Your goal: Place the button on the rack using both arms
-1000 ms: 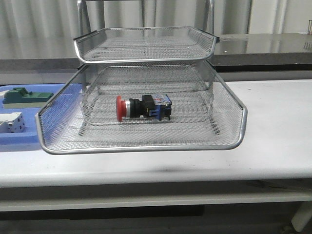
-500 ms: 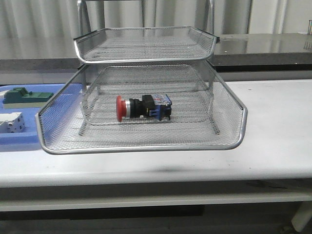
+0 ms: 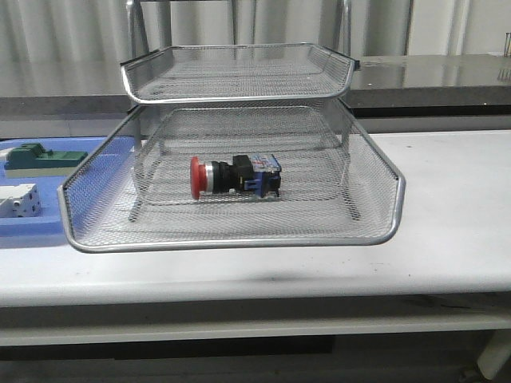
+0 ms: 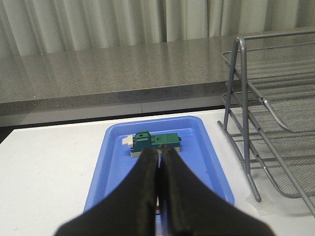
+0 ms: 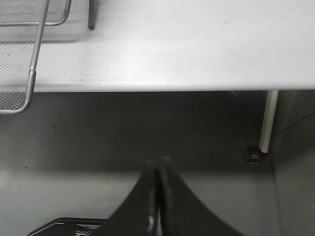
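blue tray (image 4: pixel 206 147), green block (image 4: pixel 156 142), white block (image 3: pixel 17 200)

The left gripper (image 4: pixel 158 162) enters from the lower centre of its wrist frame, its two dark fingers pressed together with no gap, holding nothing. The right gripper (image 5: pixel 158 164) sits at the bottom centre of its frame, fingers likewise closed together and empty. Neither arm shows in the front view.

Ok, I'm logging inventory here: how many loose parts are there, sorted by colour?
Red-capped button, in the rack: 1
Green block, on the blue tray: 1
White block, on the blue tray: 1
Total: 3
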You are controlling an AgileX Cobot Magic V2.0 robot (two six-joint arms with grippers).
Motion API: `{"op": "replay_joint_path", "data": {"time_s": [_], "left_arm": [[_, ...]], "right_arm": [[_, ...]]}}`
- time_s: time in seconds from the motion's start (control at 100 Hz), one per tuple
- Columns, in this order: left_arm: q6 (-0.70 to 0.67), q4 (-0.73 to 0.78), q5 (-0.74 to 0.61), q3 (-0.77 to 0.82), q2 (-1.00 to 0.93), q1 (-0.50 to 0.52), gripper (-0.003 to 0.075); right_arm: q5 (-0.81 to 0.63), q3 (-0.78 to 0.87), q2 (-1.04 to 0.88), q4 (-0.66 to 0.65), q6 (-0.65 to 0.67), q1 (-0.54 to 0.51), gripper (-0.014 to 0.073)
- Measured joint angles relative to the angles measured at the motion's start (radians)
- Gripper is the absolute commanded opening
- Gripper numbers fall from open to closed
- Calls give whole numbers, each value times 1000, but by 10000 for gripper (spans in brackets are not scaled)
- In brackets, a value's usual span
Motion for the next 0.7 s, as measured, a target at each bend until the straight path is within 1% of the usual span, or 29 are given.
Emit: {"op": "replay_joint_path", "data": {"time_s": [0.57,0.7], "left_arm": [[0,0,0,0,0,0,-20],[0,0,0,0,0,0,-20]], "right_arm": [[-2,0,0,0,0,0,-67],[-16,0,0,31,0,0,-67]]}}
